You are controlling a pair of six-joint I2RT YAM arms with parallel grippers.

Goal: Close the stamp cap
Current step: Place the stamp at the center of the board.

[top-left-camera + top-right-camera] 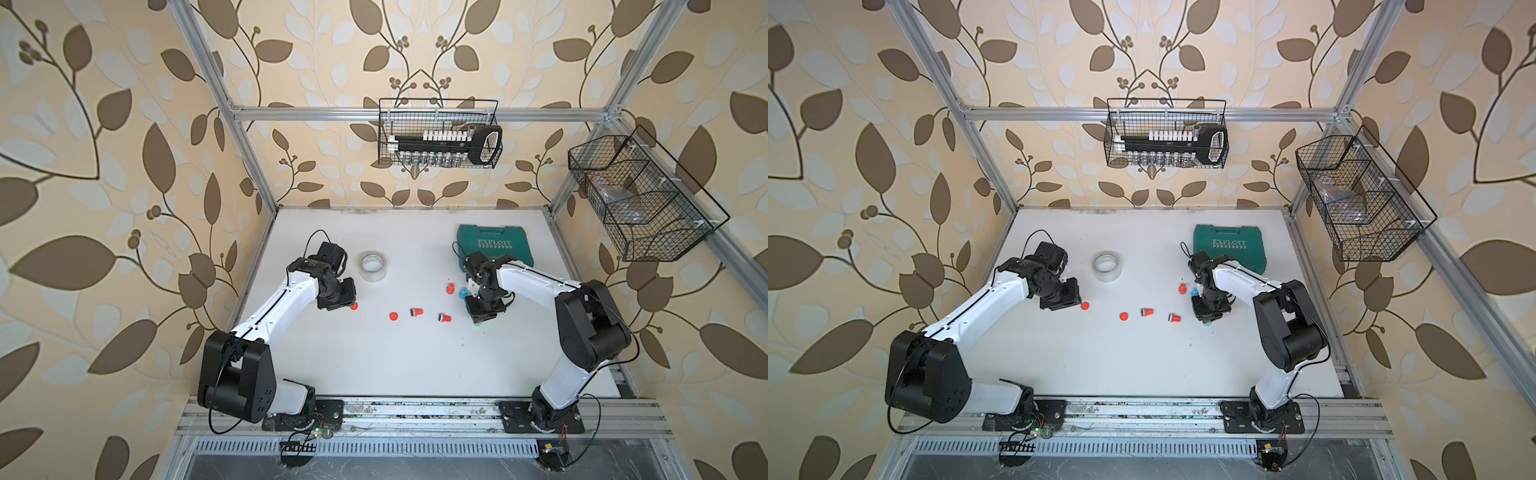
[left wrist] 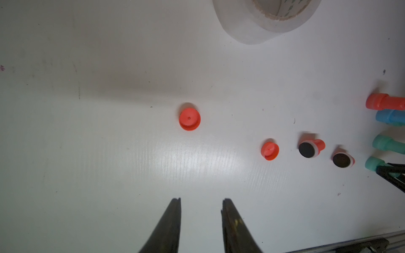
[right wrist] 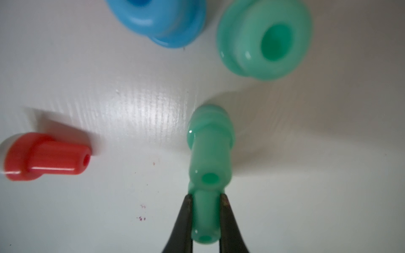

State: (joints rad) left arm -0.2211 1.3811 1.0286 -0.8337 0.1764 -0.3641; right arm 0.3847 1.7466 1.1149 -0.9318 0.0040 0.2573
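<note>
- Right wrist view: right gripper (image 3: 206, 196) pinches the green stamp (image 3: 209, 140) by its stem.
- Left wrist view: left gripper (image 2: 201, 200) stands partly open, empty, near a red cap (image 2: 189, 119).

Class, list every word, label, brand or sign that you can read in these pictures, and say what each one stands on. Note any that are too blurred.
"EXPLOIT": white capitals on the lid of the green tool case, in both top views, with a row of arrowheads beneath.
Finer line below the arrowheads: too small to read.
Print on the inner core of the tape roll: too blurred to read.
</note>
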